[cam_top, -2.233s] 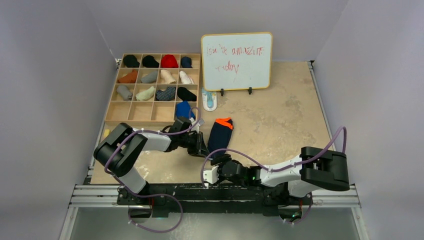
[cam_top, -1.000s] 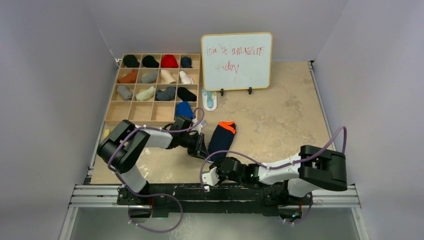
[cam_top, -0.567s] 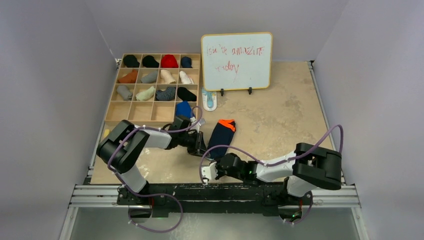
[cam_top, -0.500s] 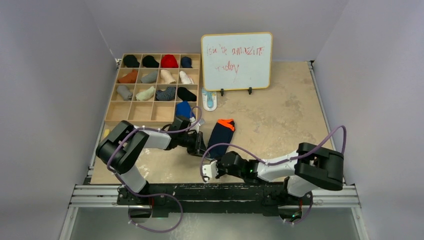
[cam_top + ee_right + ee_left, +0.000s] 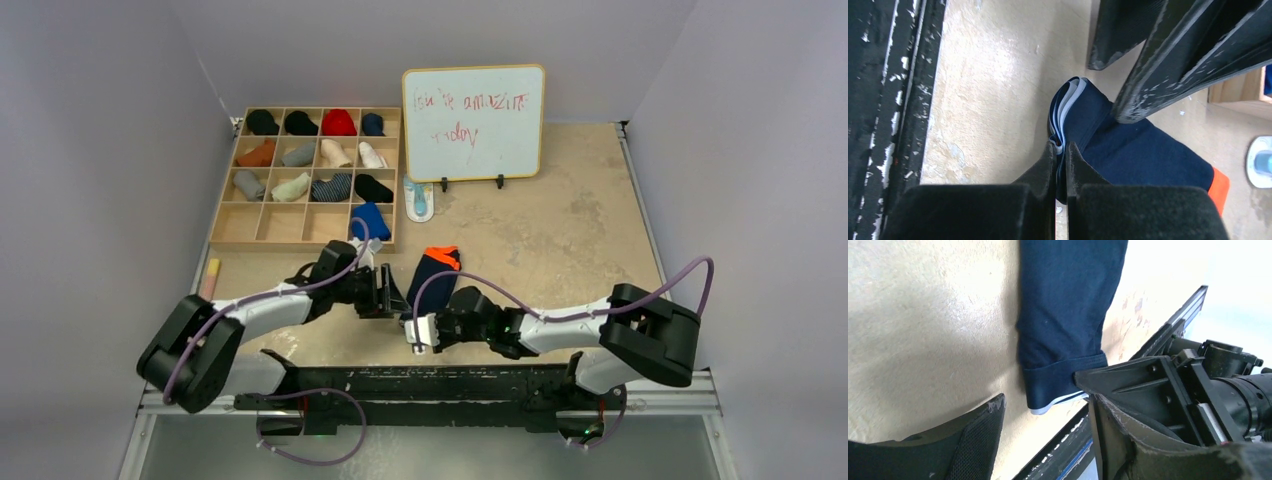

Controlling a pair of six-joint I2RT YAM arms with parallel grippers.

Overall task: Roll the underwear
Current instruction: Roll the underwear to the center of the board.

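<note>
As we look down from above, the navy underwear (image 5: 432, 272) lies on the table (image 5: 560, 240) between both arms. At the left wrist, the left claw (image 5: 1048, 440) stands spread at its folded end. At the right wrist, the right claw (image 5: 1060, 162) pinches that fold thinly, so we fear it could slip free and unroll.

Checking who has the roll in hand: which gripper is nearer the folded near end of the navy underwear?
Right. The right gripper is shut on the folded end of the navy underwear; the left gripper stands open just beyond it, one finger against the fabric.

whiteboard (image 5: 473, 122), red handwriting, perhaps "You're amazing today"
</note>
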